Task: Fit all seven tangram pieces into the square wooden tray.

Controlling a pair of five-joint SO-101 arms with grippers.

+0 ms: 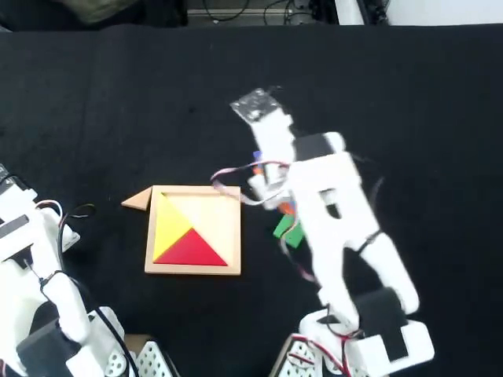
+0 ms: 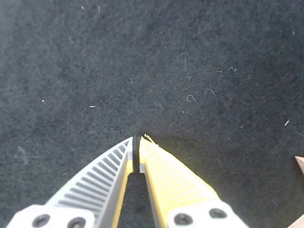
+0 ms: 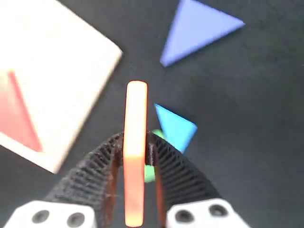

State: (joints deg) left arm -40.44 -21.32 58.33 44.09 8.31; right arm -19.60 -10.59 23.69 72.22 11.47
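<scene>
Just beside the square wooden tray [image 1: 193, 269], the right gripper [image 3: 135, 154] is clenched on a thin orange tangram piece [image 3: 136, 109] held edge-on above the table [image 1: 94, 102], so transfer appears in hand, and the next move likely calls for laying it flat in the tray's bare half.

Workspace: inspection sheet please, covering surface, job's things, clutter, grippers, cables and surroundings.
Surface: black cloth, a few lint specks.
Job's things: tray holds a yellow triangle and a red triangle; tan piece at its corner, outside; green piece, blue triangle and cyan triangle loose on the cloth; orange piece held on edge.
Clutter: nothing seen.
Grippers: left gripper shut, empty, over bare cloth; right gripper shut on the orange piece, beside the tray.
Cables: wires on the right arm; wire by the left arm.
Surroundings: cords beyond the cloth's far edge.
</scene>
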